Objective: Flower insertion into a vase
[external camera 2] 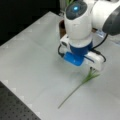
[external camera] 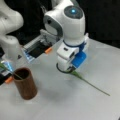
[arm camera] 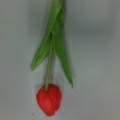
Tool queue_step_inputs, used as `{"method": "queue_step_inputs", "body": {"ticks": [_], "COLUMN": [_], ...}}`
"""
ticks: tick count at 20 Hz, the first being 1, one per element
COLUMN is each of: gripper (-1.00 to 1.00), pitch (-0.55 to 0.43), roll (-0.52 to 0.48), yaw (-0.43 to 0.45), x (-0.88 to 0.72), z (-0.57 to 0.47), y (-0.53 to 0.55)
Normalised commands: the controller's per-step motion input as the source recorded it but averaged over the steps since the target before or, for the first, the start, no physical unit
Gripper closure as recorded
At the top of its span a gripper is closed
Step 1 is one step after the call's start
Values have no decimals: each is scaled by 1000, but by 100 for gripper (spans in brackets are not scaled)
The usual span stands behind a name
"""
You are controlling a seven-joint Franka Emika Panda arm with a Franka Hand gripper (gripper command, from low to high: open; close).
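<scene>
Vase: brown, wood-look cylinder (external camera: 25, 85), straight-sided and taller than wide, upright at a front view's lower left on the tabletop (external camera: 75, 105). Its dark hollow faces up. A thin green stem (external camera: 8, 71) leans out over its rim, so one flower appears already placed.
Vase, second sighting: in a front view only a brown sliver (external camera 2: 61, 28) shows behind the arm, near the top.
Flower: a tulip lying flat on the tabletop, well apart from the vase. Wrist view shows a glossy red bud (arm camera: 49, 99), a slim pale stalk and two long pointed leaves (arm camera: 51, 47).
Flower stem: a thin green line (external camera: 92, 86) running out from under the tool towards a front view's lower right; also seen in a front view (external camera 2: 75, 92).
Tool: white and blue body (external camera: 71, 58), directly above the flower's leafy end in both front views; fingers hidden. Whether it is open or closed on the flower cannot be told.
Tool placement, judgement: positioned over the flower for a pick-up.
Tabletop: smooth, matt, light grey.
Surroundings: an orange-tipped object (external camera: 48, 50) lies near the arm's base.
</scene>
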Motion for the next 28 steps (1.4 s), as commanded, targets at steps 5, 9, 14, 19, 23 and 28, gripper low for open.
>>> {"method": "queue_step_inputs", "body": {"ticks": [5,9,14,19,23,28], "gripper": [-100,-100,-100,-100,-100,-100], "pitch": [-110,-161,-159,-144,-110,-103], "roll": [-136,-208,-192,-157,-136,-197], "yaw": [-29,-13,3,-22,-27,-35], "x": [11,-11,2,65,78,103], "z": [-184,-247,-381,-405,-277,-185], "y": [95,58,11,41,62,43]}}
